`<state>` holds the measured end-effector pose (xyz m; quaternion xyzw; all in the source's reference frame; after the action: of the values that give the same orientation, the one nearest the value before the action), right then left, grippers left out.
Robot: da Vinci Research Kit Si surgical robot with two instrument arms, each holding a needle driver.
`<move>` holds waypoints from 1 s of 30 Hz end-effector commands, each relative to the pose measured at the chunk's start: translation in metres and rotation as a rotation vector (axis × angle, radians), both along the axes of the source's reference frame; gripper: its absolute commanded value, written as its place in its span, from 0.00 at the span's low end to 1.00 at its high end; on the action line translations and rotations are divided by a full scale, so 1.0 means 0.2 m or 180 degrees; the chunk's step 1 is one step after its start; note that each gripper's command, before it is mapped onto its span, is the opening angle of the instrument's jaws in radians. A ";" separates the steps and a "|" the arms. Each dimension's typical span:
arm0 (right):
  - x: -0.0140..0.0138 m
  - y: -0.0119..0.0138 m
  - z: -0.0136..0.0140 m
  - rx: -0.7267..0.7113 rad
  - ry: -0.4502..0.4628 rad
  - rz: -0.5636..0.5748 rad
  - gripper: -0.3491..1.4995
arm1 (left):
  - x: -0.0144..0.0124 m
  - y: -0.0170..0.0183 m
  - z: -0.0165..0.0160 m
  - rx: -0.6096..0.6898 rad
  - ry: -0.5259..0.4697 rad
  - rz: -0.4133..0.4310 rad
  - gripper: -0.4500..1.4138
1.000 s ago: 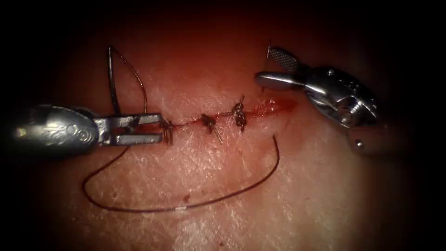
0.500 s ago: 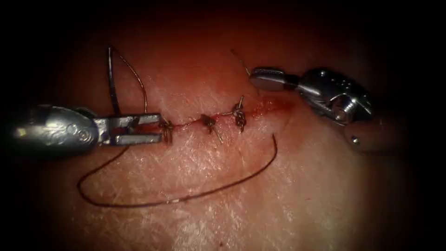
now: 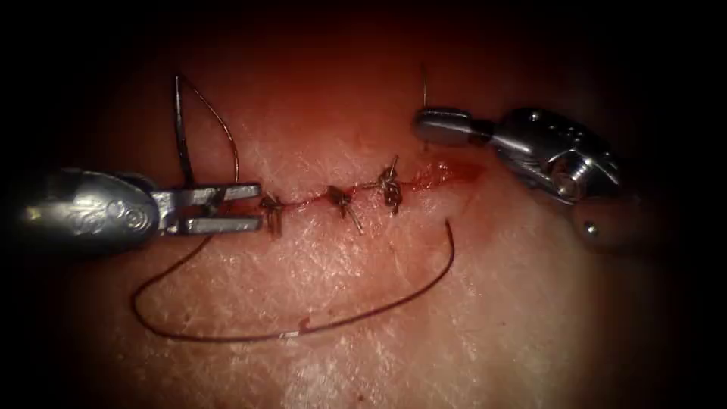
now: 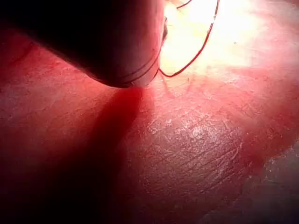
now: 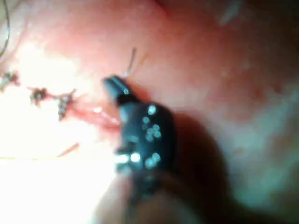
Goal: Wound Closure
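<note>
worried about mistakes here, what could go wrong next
1. The curved dark needle, unheld, lies seemingly out of the pink tissue left of the cut; the open, empty left hand could snag its dark thread.
2. The right hand, shut on a short cut thread end, may drop it.

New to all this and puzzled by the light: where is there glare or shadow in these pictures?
Endoscope view: light pools on the tissue and fades dark at the edges; the open, empty left hand glints, needle lying unheld left of the cut. Left wrist view: the shaft casts a shadow. Right wrist view: glare washes the stitches; right hand shut on thread.
</note>
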<state>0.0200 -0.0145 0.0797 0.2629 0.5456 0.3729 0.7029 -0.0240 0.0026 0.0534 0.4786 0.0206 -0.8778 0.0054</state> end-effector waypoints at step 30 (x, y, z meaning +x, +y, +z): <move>0.000 0.011 0.005 -0.0153 -0.0261 0.0341 0.89 | -0.003 -0.001 0.004 0.0008 0.0011 0.0024 0.00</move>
<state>0.0193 -0.0119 0.0803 0.1992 0.5379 0.4082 0.7101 -0.0241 0.0025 0.0536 0.4764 0.0233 -0.8789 0.0079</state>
